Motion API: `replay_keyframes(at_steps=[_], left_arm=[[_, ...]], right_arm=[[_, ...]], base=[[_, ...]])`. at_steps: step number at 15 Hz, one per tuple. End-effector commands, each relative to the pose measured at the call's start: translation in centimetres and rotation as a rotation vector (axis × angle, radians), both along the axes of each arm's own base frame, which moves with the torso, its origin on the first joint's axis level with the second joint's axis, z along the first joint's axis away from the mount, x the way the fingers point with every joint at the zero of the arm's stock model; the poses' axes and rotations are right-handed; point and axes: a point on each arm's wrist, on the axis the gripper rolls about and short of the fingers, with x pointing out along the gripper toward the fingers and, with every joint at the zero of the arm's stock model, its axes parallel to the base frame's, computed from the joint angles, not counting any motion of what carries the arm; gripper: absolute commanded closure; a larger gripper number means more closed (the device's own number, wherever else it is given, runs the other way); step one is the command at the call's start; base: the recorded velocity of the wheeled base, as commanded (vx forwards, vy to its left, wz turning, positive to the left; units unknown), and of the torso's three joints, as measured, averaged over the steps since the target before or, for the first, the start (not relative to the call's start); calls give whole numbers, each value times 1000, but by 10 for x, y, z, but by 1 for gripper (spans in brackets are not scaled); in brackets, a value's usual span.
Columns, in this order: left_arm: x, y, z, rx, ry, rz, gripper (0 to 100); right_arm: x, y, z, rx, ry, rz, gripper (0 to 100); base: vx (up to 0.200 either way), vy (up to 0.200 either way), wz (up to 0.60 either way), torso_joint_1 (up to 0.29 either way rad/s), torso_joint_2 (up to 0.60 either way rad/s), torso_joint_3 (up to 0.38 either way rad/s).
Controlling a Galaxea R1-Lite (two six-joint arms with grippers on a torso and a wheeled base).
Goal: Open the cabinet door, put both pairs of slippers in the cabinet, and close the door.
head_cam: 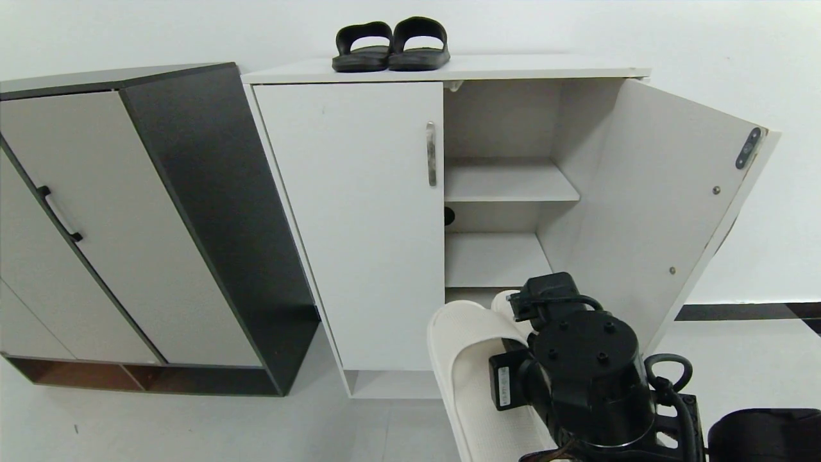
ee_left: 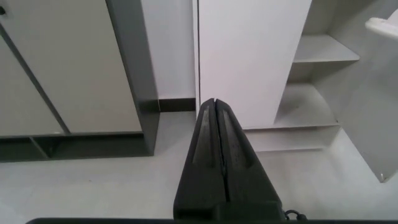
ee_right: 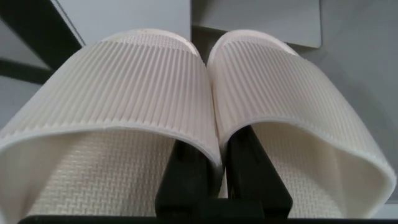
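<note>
The pair of white slippers [head_cam: 465, 359] sits closest, side by side with toes pointing toward the cabinet, held off the floor [head_cam: 192, 423] by the right gripper [ee_right: 219, 163]. Its fingers [ee_right: 186, 171] reach in under the ribbed straps and pinch the two inner strap edges where they meet. The slippers hang just before the open right half of the white cabinet [head_cam: 349, 224], low down, near the bottom of the opening. The right door [head_cam: 648, 212] is swung wide toward the robot's right, its inner face angled beside the arm, and the space between the door and the edge of the closed left door [head_cam: 385, 308] forms the way in. Inside are an upper shelf [head_cam: 507, 183] and a lower shelf [head_cam: 490, 260], both white, with a small dark hole [head_cam: 449, 216] in the back panel between them. The black slippers [head_cam: 390, 46] stand together on the cabinet top [head_cam: 532, 66], above the closed door with its metal handle [head_cam: 431, 154]. The left gripper [ee_left: 215, 112] is clenched on nothing, hovering over the floor in front of the closed door. A grey and dark cabinet [head_cam: 211, 212] stands just beside, on the left.
</note>
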Motion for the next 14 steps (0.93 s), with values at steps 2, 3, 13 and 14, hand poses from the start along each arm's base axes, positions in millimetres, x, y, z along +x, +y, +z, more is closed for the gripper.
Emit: replay_keyframes(at_steps=[2,3,13,14], left_arm=[[0,0,0,0,4,2,100],[0,0,0,0,4,2,100],[0,0,0,0,4,2,100],[0,0,0,1,2,2,100]], right_arm=[[-9,9,-1,-6,-1,40,100],[-13,12,-1,-13,-3,54,100],[37,7,-11,-38,-16,-138,100],[40,4,-12,-46,-13,-156,100]], base=[[0,-100,0,1,1,-1],[0,0,0,0,0,0],[0,0,0,0,0,0],[0,0,0,0,0,0]])
